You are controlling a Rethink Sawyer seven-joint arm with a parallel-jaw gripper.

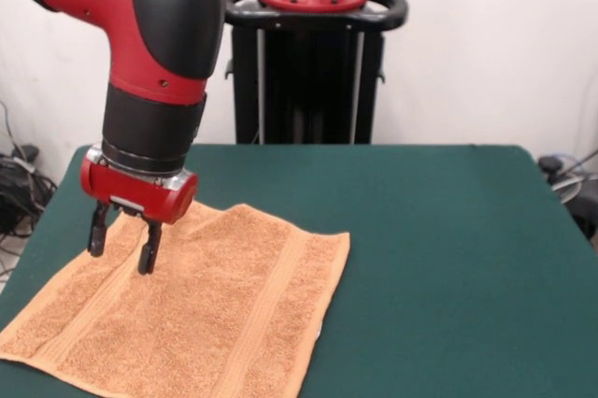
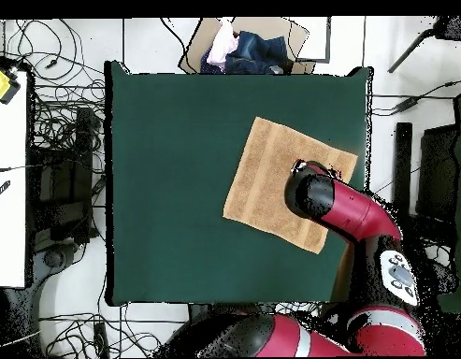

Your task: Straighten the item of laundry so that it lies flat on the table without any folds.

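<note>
We found the orange terry towel [image 1: 196, 309] lying nearly flat toward the table's [image 1: 448, 258] four o'clock in the overhead view, and with the empty gripper [image 1: 122, 247] spread above its far band, we judged only gentle outward smoothing was needed.

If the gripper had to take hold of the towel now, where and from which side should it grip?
Probably a free corner, from straight above. The towel lies spread flat on the green table with no raised fold to pinch, so only the thin edges and corners offer a hold. The gripper hangs open over the towel's far part; the far corner lies clear of the arm.
</note>
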